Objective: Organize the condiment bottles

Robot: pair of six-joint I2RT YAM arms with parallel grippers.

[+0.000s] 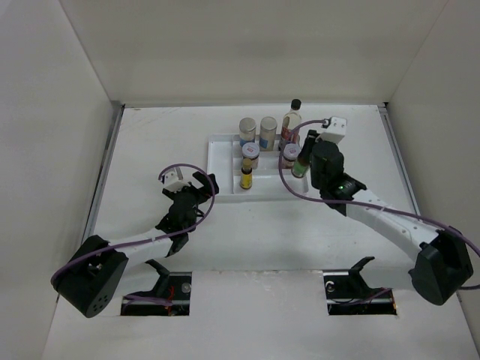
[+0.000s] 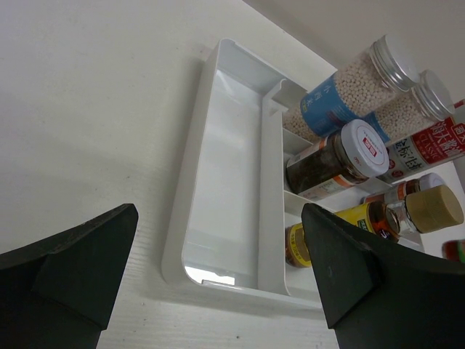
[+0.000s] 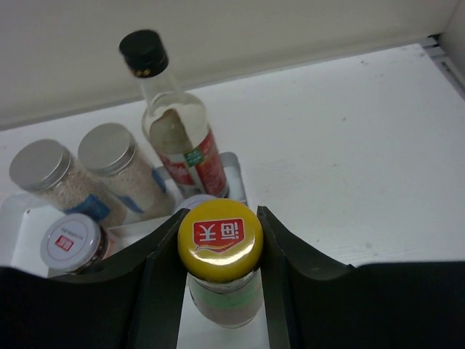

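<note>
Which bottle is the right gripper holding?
The yellow-capped bottle, green-labelled: it alone sits between the fingers of the right gripper; the black-capped bottle and the silver-lidded shakers stand free behind it.

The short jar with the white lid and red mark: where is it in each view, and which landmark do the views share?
Top external: short jar in the middle of the white tray.
Left wrist: right of centre, lid facing the camera.
Right wrist: lower left, beside the yellow-capped bottle held in the right pincer.
Shared landmark: the two silver-lidded shakers, next to the jar in every view.
</note>
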